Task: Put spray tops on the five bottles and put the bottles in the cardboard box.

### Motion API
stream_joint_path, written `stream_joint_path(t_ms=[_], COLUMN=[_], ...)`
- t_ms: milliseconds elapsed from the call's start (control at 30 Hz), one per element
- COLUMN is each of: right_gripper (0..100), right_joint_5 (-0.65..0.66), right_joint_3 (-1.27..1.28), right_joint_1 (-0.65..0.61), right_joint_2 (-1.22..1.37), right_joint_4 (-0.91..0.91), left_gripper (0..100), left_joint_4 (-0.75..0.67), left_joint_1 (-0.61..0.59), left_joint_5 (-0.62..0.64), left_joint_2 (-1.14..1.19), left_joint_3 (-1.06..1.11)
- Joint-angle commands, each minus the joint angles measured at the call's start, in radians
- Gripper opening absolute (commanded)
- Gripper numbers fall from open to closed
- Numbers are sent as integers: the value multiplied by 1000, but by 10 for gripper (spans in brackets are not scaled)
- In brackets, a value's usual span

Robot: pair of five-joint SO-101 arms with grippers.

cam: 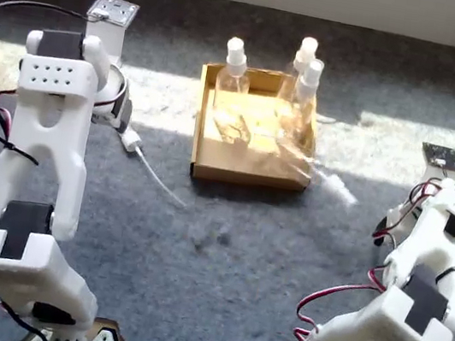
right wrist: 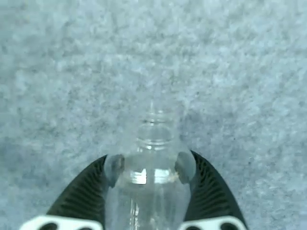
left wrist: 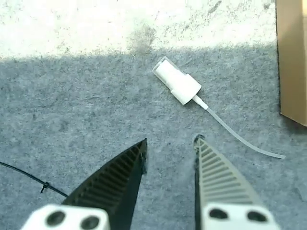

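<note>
1 bottle (right wrist: pixel 153 136) pinched by right gripper (right wrist: pixel 149 165); left gripper (left wrist: pixel 171 140) spread near spray top (left wrist: pixel 176 86).

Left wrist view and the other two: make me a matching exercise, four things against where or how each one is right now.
Things:
1. spray top
2. uncapped bottle
3. cardboard box
4. left gripper

States:
A. open and empty
B. holds capped bottles
C. clamped in the right gripper
D. lying loose on the carpet

Pairs: 1-D, 2-C, 3-B, 4-A.
</note>
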Motion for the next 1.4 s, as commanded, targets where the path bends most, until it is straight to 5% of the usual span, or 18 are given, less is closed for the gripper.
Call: stream_joint_path(t_ms=[0,167,800,1033,1367], right_gripper=[49,197,202,0,3], right_joint_5=[-17,-18,-15,-17,-18], right_joint_3=[-113,-120,-127,-127,-199], right_joint_1=[13,13,12,44,42], right_joint_2=[39,62,61,59,-147], right_joint_4=[-5,-5,64,74,173], left_gripper=[158,158,158,158,158], left_joint_4=[-103,-144,-143,-249,-350], left_joint_1=[47,70,68,21,1], left_joint_5=[69,81,83,244,374], left_joint_2=[-56,-61,-59,-50,105], left_joint_3=[93,162,133,111,90])
